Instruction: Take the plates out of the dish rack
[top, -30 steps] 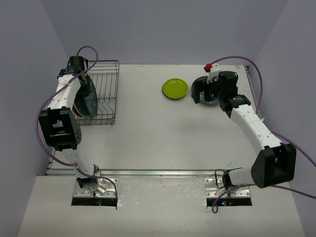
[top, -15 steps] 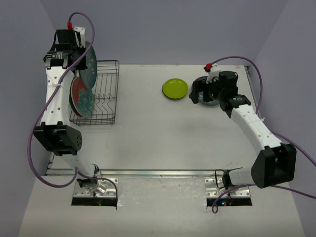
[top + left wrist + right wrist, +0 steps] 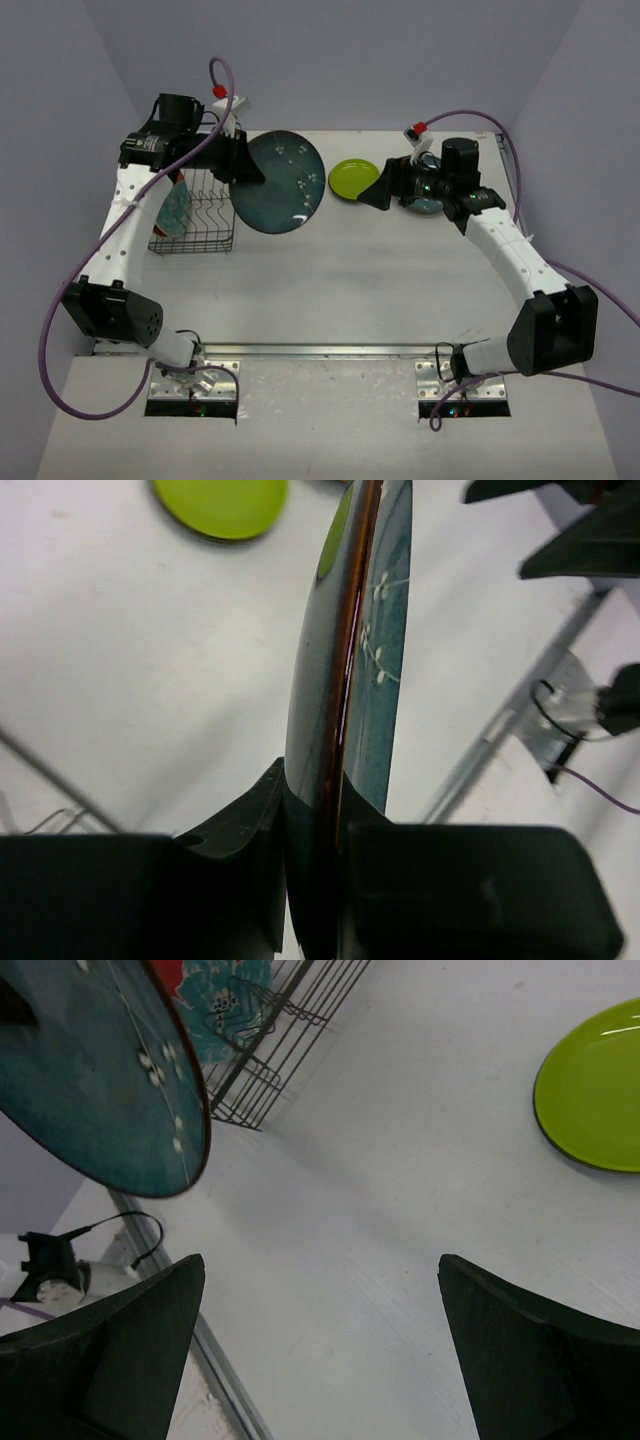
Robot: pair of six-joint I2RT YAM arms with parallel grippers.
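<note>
White table (image 3: 400,290), black wire rack (image 3: 205,240) at its 9 o'clock edge. Big teal plate (image 3: 285,183) is out of the rack, in the air just at 3 o'clock of it, tilted up on edge. Left claw (image 3: 242,165) pinches the plate's rim at its 9 o'clock side, arm reaching high over the rack. Red flowered plate (image 3: 172,208) stands in the rack. Green plate (image 3: 352,178) lies flat on the table. Right claw (image 3: 381,192), jaws wide and empty, sits at 3 o'clock of the teal plate, pointing at it; likely handover.
</note>
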